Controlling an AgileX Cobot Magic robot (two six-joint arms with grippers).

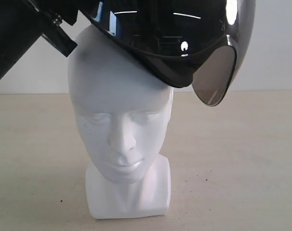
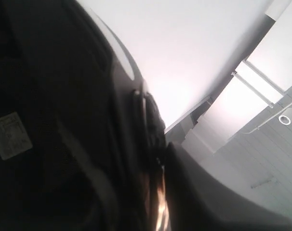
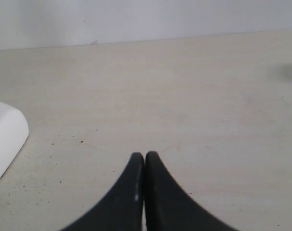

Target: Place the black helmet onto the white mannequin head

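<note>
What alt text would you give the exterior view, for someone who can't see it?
A black helmet with a tinted visor hangs tilted over the crown of a white mannequin head. The head stands on a pale table facing the camera; a dark robot arm reaches in from upper left.

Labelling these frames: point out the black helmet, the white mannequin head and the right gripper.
Black round tinted-visor helmet (image 1: pixel 160 33): exterior view, glossy visor.
Glossy white plastic mannequin head (image 1: pixel 112 82): exterior view, forehead.
Black right gripper (image 3: pixel 144 158): right wrist view, between touching fingertips.
</note>
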